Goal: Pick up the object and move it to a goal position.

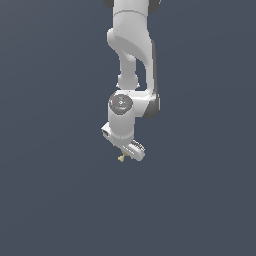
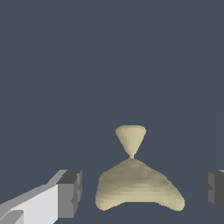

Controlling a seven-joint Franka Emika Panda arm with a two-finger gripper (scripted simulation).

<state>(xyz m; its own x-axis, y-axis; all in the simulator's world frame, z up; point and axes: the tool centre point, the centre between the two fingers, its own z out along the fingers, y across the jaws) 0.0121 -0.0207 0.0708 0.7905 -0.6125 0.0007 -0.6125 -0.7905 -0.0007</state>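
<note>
The object (image 2: 138, 189) is a small pale yellow-tan bent piece with a narrow cone-like tip pointing away from the camera. In the wrist view it lies between my two dark finger pads (image 2: 70, 194), with a gap on each side, so nothing touches it. My gripper (image 2: 142, 192) is open around it. In the exterior view the object (image 1: 121, 158) shows as a tiny tan speck just under the white gripper (image 1: 126, 153), which hangs down from the arm and hides its fingertips.
A plain dark grey-blue surface (image 1: 60, 200) fills both views. The white arm (image 1: 131, 50) comes down from the upper middle of the exterior view.
</note>
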